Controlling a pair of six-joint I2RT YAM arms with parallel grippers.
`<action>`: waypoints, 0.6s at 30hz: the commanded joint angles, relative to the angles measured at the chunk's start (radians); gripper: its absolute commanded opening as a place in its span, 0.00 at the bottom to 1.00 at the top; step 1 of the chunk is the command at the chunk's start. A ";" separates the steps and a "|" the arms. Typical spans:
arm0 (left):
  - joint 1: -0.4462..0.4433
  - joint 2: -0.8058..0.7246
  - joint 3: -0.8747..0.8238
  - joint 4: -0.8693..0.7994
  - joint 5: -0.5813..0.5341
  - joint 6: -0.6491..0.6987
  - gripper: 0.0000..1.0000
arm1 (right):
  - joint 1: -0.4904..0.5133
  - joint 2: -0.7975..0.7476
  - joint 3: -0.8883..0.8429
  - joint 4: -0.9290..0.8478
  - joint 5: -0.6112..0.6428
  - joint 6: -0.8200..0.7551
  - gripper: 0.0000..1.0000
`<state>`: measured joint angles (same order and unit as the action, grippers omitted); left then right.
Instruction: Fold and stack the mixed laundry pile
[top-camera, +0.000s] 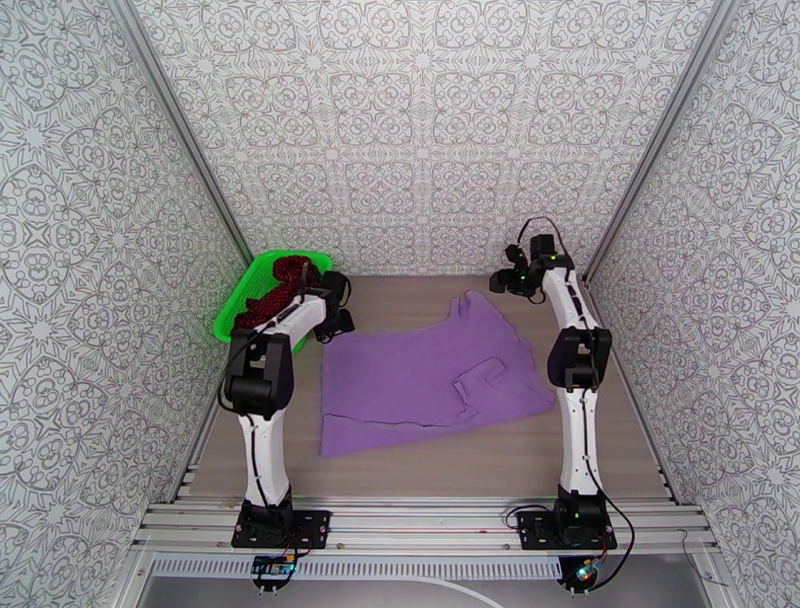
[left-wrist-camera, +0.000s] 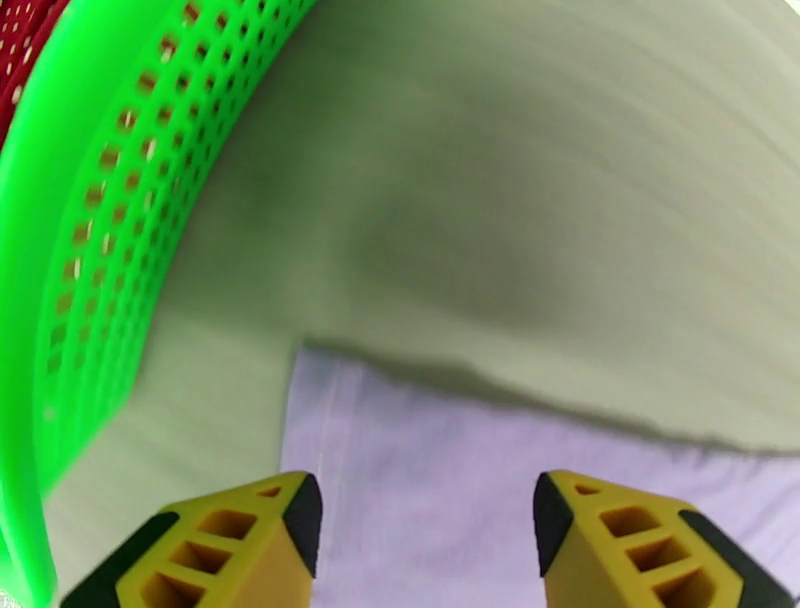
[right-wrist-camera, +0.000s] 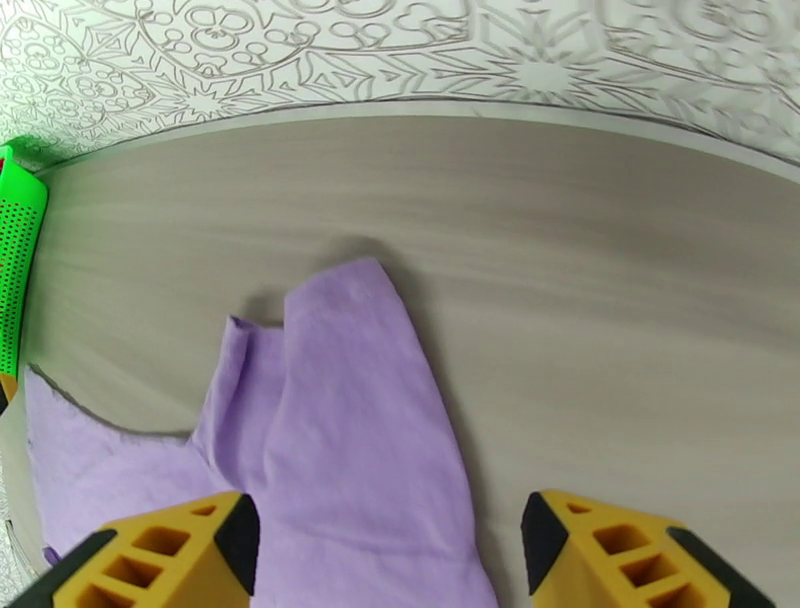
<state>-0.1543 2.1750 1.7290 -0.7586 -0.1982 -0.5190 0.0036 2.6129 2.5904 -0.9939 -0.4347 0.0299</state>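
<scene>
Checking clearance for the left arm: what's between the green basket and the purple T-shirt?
Bare tabletop, seen in the left wrist view, between the green basket and the T-shirt edge.

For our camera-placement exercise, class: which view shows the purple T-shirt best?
The top external view: the purple T-shirt lies spread on the table, nearly all of it in sight. The left wrist view catches one corner; the right wrist view, its far end.
</scene>
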 joint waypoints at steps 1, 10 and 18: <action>0.010 0.045 0.056 -0.042 -0.069 0.001 0.62 | 0.024 0.041 0.036 -0.015 -0.030 0.029 0.73; 0.012 0.131 0.093 -0.077 -0.080 -0.010 0.62 | 0.064 0.067 0.023 0.014 -0.026 0.046 0.69; 0.010 0.156 0.078 -0.084 -0.069 0.001 0.53 | 0.066 0.064 0.011 0.027 -0.007 0.059 0.63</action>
<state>-0.1524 2.2868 1.8050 -0.8074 -0.2596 -0.5247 0.0708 2.6534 2.5954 -0.9844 -0.4492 0.0746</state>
